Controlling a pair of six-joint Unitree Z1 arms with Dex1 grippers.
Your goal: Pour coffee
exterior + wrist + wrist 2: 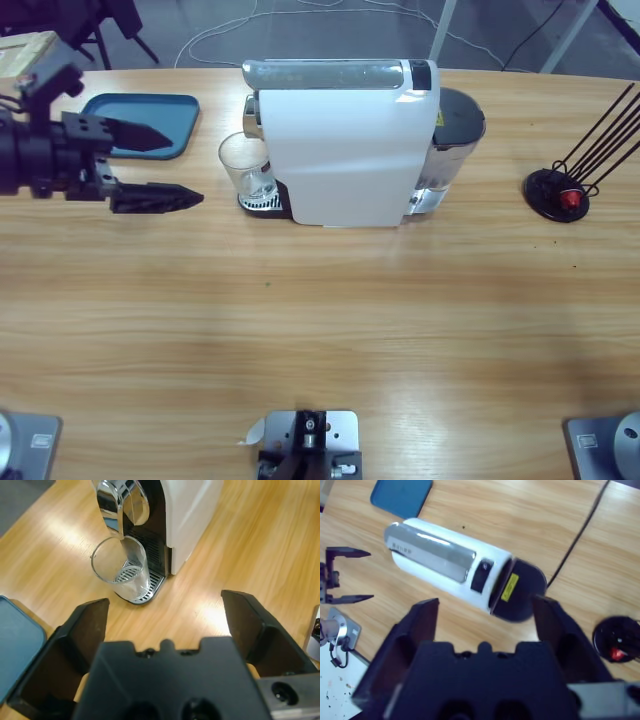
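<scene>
In the high view, the left gripper is hanging at nine o'clock of the table with its jaws standing wide and holding nothing; the glass is standing on the drip grate under the spout of the white coffee machine, at three o'clock of the gripper and apart from it; a blue tray is lying behind the gripper.

In the left wrist view, the glass is sitting at eleven o'clock ahead of the wide jaws; I cannot tell whether any coffee is inside.

In the right wrist view, the right gripper is also spread wide and empty, looking down on the machine.

I am judging that the right gripper's approach to the black button end of the machine's top is the step in hand; the next move is calling for the right gripper to reach that end while the left gripper is staying where it is.
</scene>
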